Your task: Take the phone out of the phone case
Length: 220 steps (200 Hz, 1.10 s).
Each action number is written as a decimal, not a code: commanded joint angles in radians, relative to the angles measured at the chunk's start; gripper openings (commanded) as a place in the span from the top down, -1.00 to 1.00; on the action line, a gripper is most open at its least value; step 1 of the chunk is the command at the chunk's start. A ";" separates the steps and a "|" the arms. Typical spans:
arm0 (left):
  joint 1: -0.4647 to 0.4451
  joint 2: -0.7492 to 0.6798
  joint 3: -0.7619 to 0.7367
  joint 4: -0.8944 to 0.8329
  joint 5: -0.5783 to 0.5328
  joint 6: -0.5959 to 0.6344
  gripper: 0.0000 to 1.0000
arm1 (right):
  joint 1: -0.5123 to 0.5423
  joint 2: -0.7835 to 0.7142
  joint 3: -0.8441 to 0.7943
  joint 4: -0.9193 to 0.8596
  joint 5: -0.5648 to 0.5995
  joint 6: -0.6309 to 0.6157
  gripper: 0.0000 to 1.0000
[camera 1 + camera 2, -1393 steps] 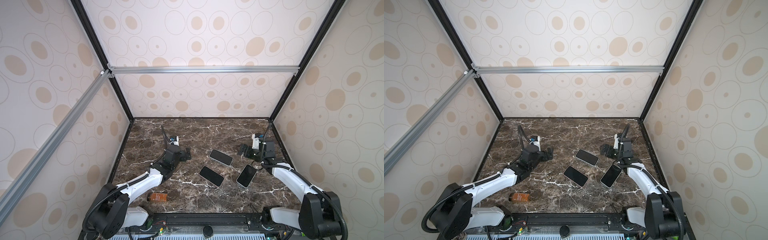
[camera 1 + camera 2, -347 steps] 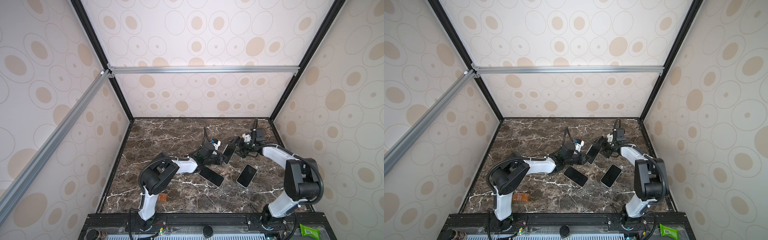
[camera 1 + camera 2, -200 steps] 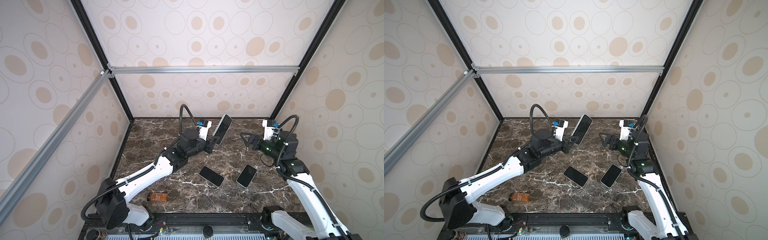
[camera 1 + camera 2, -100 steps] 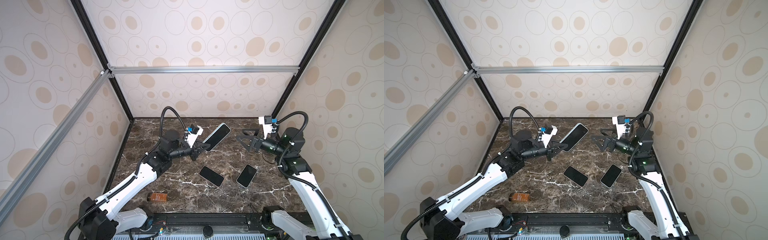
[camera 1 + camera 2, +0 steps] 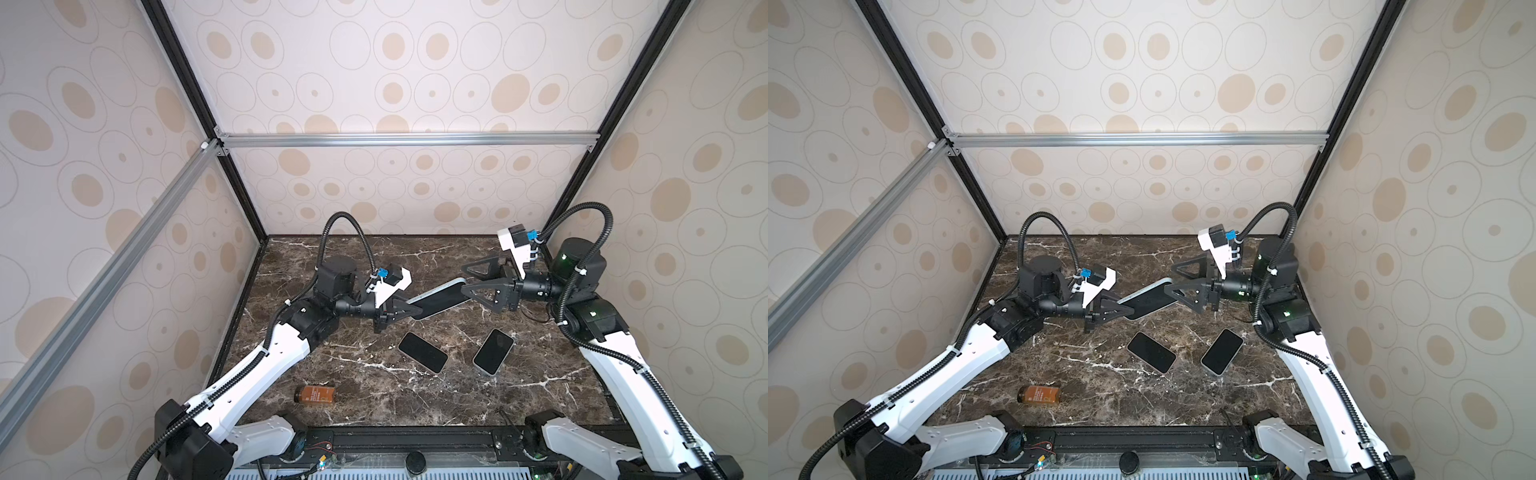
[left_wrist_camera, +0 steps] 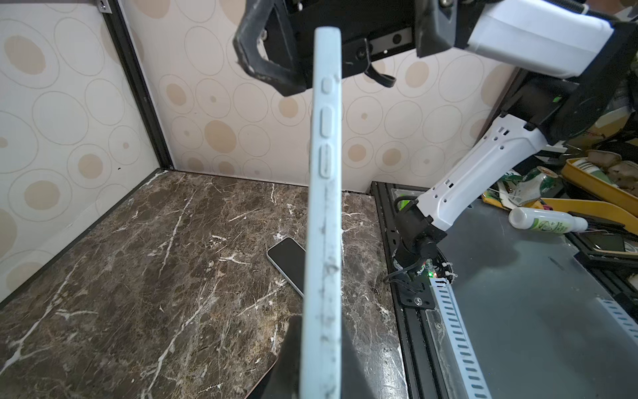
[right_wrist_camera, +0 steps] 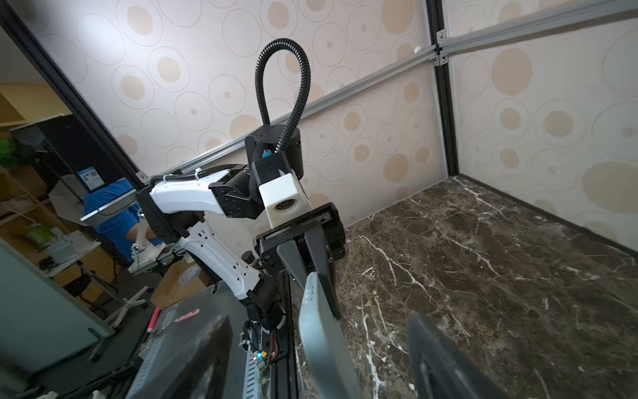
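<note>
The left claw [image 5: 409, 311] gripped one end of the slim black-screened phone in a pale blue case [image 5: 440, 298], held above the brown marble counter [image 5: 374, 395]. The right claw [image 5: 464, 279] stood wide, jaws flanking the phone's far end, gaps either side.

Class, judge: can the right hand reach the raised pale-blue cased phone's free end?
Likely yes: the open right hand straddles the pale-blue cased phone, whose other end the left hand grips.

In the left wrist view the phone case [image 6: 324, 224] hides part of a loose phone [image 6: 284, 257] behind it.
</note>
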 commanded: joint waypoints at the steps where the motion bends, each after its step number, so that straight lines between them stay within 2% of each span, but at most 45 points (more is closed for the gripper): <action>1: 0.004 -0.039 0.033 0.061 0.060 0.046 1.00 | 0.028 -0.003 0.010 0.022 -0.051 0.032 -0.49; 12: 0.004 -0.042 0.027 0.077 0.064 0.038 1.00 | 0.054 -0.002 0.006 0.029 -0.049 0.045 -0.34; 31: 0.003 -0.042 0.022 0.096 0.067 0.024 1.00 | 0.073 -0.003 -0.001 0.049 -0.051 0.064 -0.18; 74: 0.004 -0.043 0.017 0.116 0.077 0.014 1.00 | 0.091 0.002 -0.010 0.131 -0.036 0.144 0.03; 220: 0.004 -0.063 -0.017 0.203 0.057 -0.042 1.00 | 0.132 0.044 -0.005 0.152 0.027 0.251 0.46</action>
